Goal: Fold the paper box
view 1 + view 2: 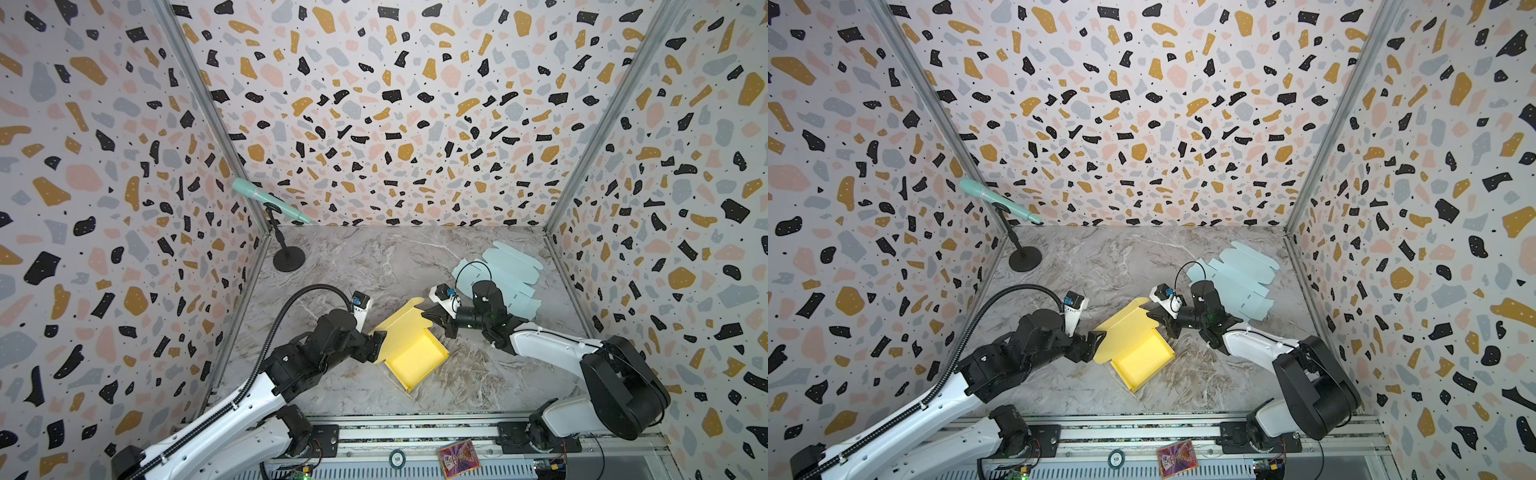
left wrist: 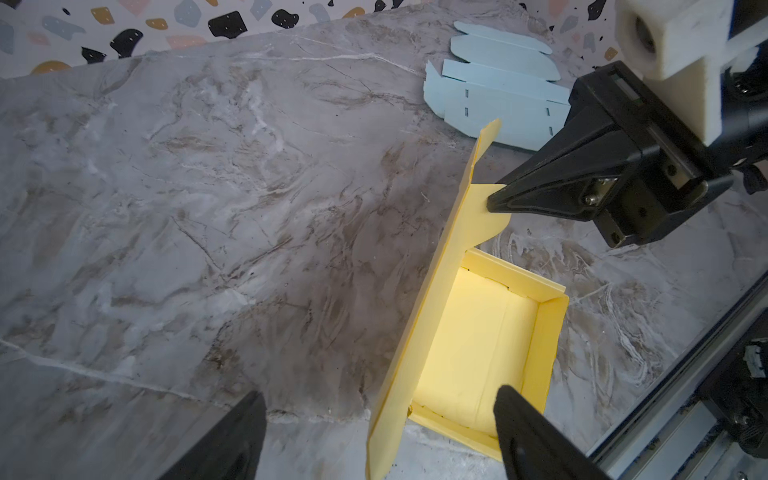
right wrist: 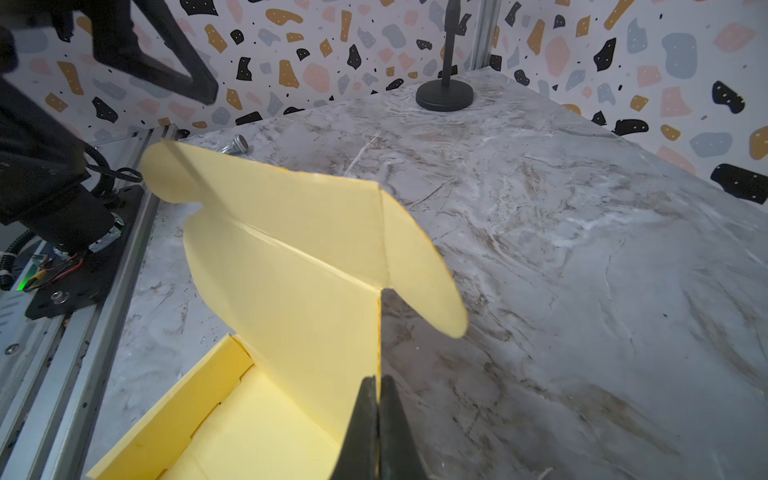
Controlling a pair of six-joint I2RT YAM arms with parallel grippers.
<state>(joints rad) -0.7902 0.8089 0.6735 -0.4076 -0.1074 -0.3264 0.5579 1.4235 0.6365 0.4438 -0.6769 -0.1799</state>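
The yellow paper box (image 1: 415, 357) (image 1: 1142, 361) lies mid-table as a shallow tray (image 2: 469, 340), its lid (image 3: 291, 291) raised nearly upright with rounded ear flaps. My right gripper (image 1: 428, 318) (image 1: 1152, 318) (image 3: 379, 380) is shut on the lid's side edge, at the far end of the box. In the left wrist view its tip (image 2: 492, 203) pinches the flap there. My left gripper (image 1: 380, 343) (image 1: 1096, 343) (image 2: 378, 392) stands open at the near end. Its fingers straddle the lid's edge, one over the tray, and neither visibly touches the paper.
Pale blue flat box blanks (image 1: 503, 274) (image 1: 1237, 274) (image 2: 498, 95) lie at the back right behind the right arm. A mint microphone (image 1: 266, 201) on a black stand (image 1: 289, 258) occupies the back left corner. The metal rail (image 1: 415, 432) runs along the front edge.
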